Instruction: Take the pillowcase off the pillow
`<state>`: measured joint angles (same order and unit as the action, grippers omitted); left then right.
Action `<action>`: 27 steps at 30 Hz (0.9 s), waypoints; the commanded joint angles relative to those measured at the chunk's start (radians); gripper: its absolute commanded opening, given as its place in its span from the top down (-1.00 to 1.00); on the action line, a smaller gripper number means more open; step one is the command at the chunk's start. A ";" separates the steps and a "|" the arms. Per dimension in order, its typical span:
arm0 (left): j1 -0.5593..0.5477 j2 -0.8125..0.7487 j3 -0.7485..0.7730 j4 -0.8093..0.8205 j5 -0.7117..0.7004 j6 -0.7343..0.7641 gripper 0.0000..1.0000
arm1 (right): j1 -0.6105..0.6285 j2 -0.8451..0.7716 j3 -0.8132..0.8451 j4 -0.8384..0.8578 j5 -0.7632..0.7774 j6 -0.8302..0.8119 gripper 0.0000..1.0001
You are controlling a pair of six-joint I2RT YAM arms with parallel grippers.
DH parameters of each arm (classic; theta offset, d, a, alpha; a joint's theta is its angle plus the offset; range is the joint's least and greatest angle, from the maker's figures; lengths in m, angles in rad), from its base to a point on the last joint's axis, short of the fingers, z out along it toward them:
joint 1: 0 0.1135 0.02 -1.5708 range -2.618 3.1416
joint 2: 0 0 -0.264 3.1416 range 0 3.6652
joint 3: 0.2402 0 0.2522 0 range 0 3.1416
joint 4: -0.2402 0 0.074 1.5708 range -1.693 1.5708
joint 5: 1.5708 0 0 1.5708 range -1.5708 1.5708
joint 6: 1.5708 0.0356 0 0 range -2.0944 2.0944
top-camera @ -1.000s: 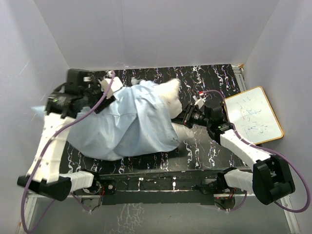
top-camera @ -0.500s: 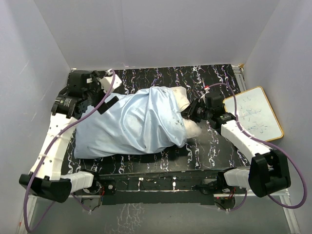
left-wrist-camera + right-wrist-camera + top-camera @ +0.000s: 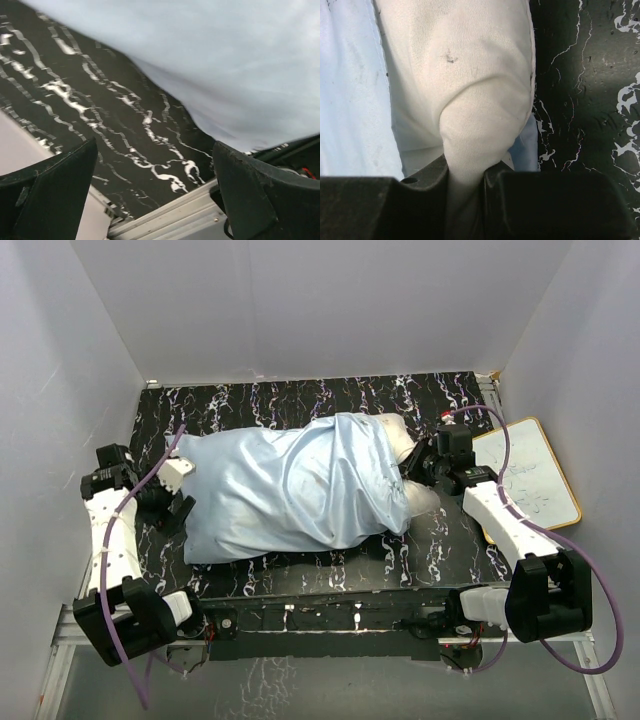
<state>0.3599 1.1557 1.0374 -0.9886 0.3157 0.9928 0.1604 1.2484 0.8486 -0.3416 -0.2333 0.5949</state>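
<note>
The light-blue pillowcase (image 3: pixel 290 488) lies flat across the black marbled table, covering most of the off-white pillow (image 3: pixel 415 498), whose right end pokes out. My right gripper (image 3: pixel 412 468) is shut on a pinch of the pillow's cream fabric (image 3: pixel 470 125) at that end, with the pillowcase edge (image 3: pixel 350 90) beside it. My left gripper (image 3: pixel 178 502) is open and empty, low over the table just left of the pillowcase's closed end. In the left wrist view the pillowcase (image 3: pixel 225 60) fills the upper right, between and beyond the wide-apart fingers (image 3: pixel 250 195).
A wood-framed whiteboard (image 3: pixel 525 475) lies right of the table. The black marbled tabletop (image 3: pixel 300 400) is bounded by white walls at back and sides. The metal front rail (image 3: pixel 170 220) runs beneath my left arm's base.
My left gripper let go of the pillowcase and dropped back toward the near left. The pillowcase settled flat. My right gripper pulled the pillow's end slightly rightward.
</note>
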 commanded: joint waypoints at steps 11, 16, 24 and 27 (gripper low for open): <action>0.013 -0.027 -0.140 -0.229 0.341 0.308 -0.94 | -0.003 -0.060 -0.033 0.003 0.158 0.034 0.84; 0.013 -0.033 -0.244 -0.032 0.279 0.250 -0.87 | 0.003 -0.104 -0.135 0.040 0.155 0.103 0.84; 0.013 0.004 -0.317 0.216 0.192 0.140 -0.11 | 0.016 -0.110 -0.155 0.084 0.159 0.159 0.84; 0.013 0.010 -0.302 0.228 0.221 0.127 0.30 | 0.015 -0.091 -0.130 0.089 0.148 0.159 0.84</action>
<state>0.3702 1.1633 0.7223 -0.8413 0.5011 1.1461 0.1703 1.1511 0.6899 -0.2893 -0.1196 0.7410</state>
